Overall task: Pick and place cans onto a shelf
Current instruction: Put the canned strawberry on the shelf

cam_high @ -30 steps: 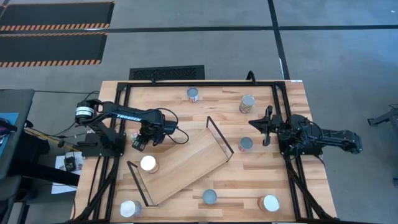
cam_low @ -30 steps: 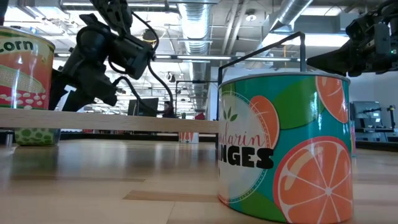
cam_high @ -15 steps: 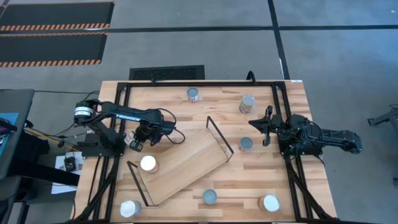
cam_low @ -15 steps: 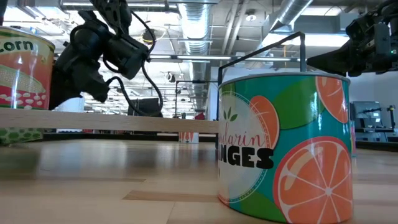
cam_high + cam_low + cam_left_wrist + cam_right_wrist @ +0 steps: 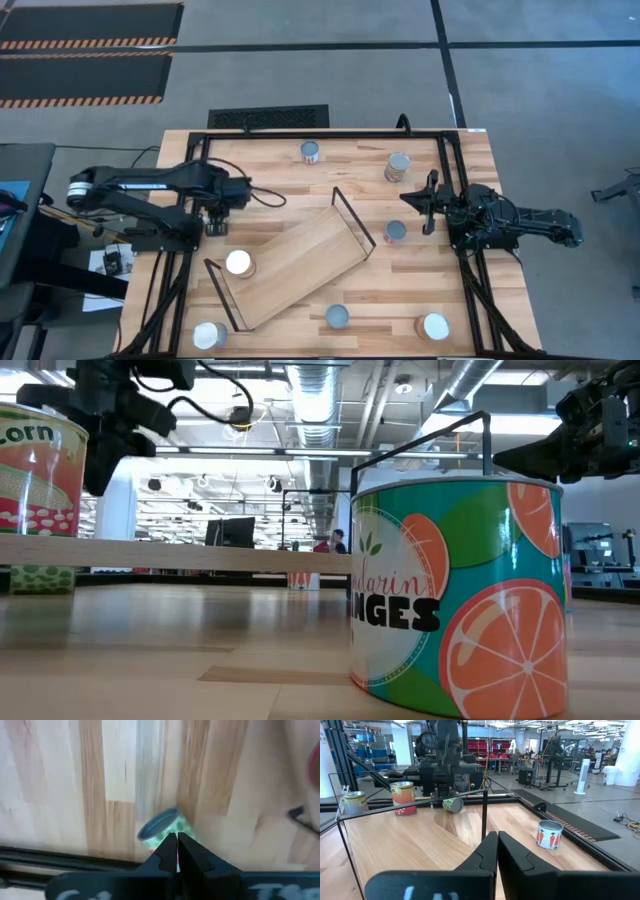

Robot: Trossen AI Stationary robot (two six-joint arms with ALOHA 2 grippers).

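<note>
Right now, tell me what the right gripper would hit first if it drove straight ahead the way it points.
Most likely the upright black wire frame at the near end of the light-wood shelf: it stands almost dead ahead of the right gripper, though depth is unclear.

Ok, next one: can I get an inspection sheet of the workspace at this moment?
Surface: butcher-block wooden tabletop, black-framed.
Job's things: light-wood shelf with black wire ends holds one white-topped can; six more cans sit on the tabletop; a green-dotted can with a blue-grey top lies on its side.
Clutter: nothing seen.
Grippers: left gripper shut, empty, fingertips well above the lying can; right gripper shut, empty, facing the shelf's end.
Cables: black cable loops off the left arm.
Surroundings: grey floor, hazard-striped mats.
</note>
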